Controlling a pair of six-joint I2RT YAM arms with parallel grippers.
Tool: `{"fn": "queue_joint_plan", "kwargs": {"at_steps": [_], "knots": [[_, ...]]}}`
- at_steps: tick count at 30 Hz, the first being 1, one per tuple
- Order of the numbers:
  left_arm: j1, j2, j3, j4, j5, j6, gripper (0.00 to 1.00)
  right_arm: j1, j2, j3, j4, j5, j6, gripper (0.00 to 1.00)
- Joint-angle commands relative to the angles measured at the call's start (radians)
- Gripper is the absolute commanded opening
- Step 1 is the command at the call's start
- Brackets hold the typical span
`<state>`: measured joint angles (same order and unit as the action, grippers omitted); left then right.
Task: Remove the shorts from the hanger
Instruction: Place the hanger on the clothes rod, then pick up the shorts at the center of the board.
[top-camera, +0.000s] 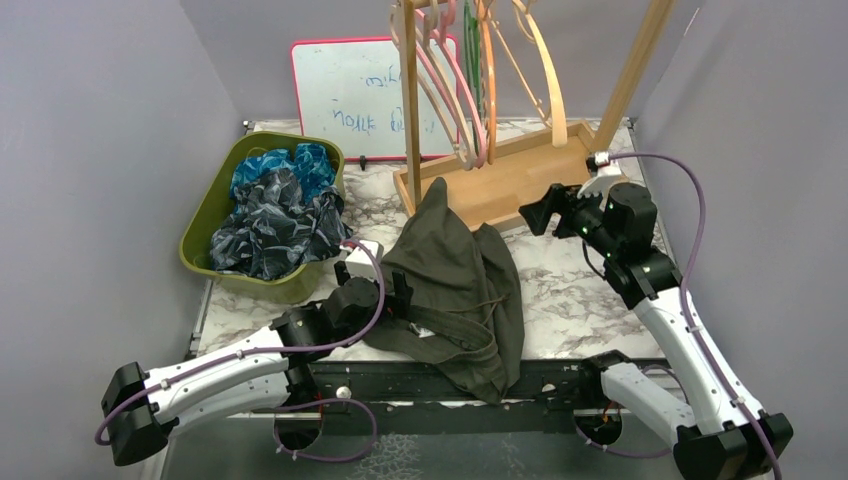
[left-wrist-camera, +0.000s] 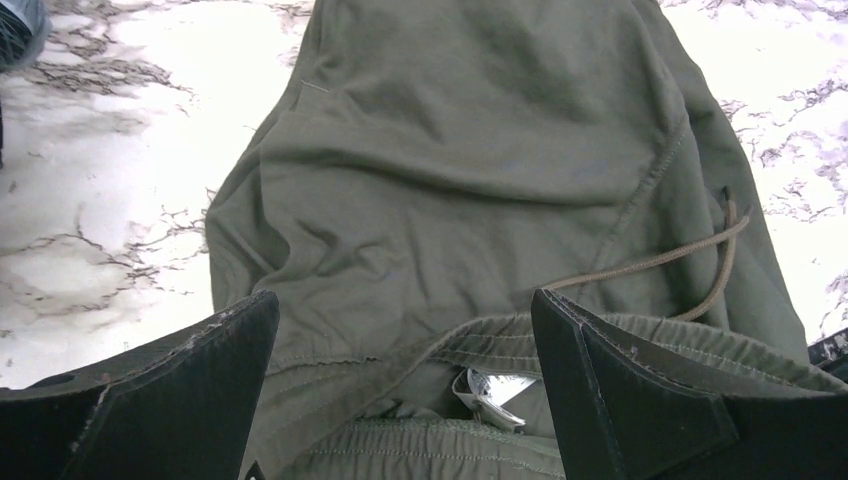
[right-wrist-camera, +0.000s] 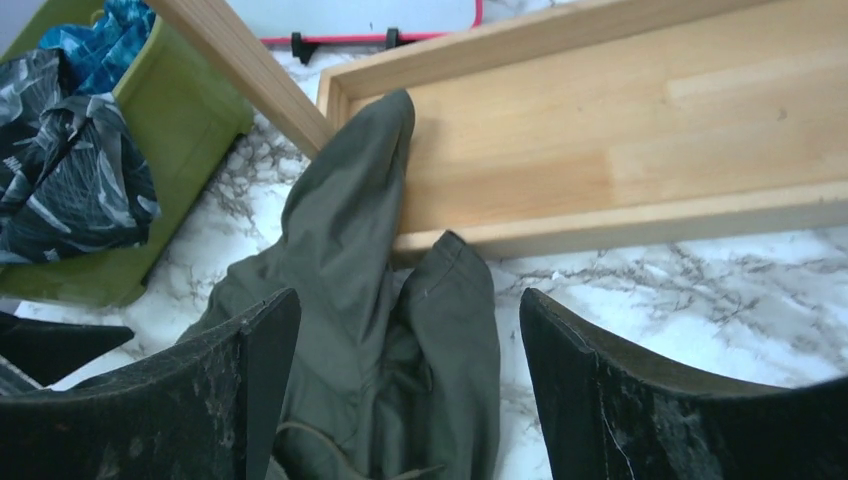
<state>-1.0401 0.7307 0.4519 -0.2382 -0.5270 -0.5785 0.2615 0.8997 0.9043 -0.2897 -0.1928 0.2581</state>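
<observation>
The dark olive green shorts (top-camera: 455, 285) lie crumpled on the marble table, one leg tip resting on the wooden rack base (top-camera: 520, 175). They fill the left wrist view (left-wrist-camera: 470, 170) and show in the right wrist view (right-wrist-camera: 370, 300). My left gripper (top-camera: 372, 275) is open, its fingers straddling the waistband edge and a white label (left-wrist-camera: 490, 392). My right gripper (top-camera: 540, 212) is open and empty, hovering right of the shorts. Dark navy leaf-print shorts (top-camera: 270, 225) and blue shorts (top-camera: 290, 165) lie in the green bin (top-camera: 205, 215). Empty hangers (top-camera: 470, 80) hang on the rack.
A whiteboard (top-camera: 345, 95) leans on the back wall. The wooden rack's upright post (top-camera: 410, 100) and slanted leg (top-camera: 635, 70) stand behind the shorts. The shorts overhang the table's near edge (top-camera: 560, 370). Grey walls close both sides.
</observation>
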Motion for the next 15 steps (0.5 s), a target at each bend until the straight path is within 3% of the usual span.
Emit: {"fn": "queue_joint_plan", "kwargs": {"at_steps": [1, 5, 11, 15], "knots": [[0.003, -0.009, -0.018, 0.03, 0.041, -0.058, 0.99, -0.001, -0.052, -0.063, -0.01, -0.05, 0.079, 0.83], [0.003, -0.019, -0.016, 0.0, 0.077, -0.103, 0.99, -0.002, -0.099, -0.205, 0.021, -0.238, 0.164, 0.83], [0.002, -0.056, -0.012, -0.115, 0.134, -0.242, 0.99, 0.013, -0.089, -0.57, 0.452, -0.637, 0.426, 0.8], [0.002, -0.074, -0.025, -0.133, 0.204, -0.294, 0.99, 0.147, 0.006, -0.552, 0.387, -0.544, 0.336, 0.8]]}}
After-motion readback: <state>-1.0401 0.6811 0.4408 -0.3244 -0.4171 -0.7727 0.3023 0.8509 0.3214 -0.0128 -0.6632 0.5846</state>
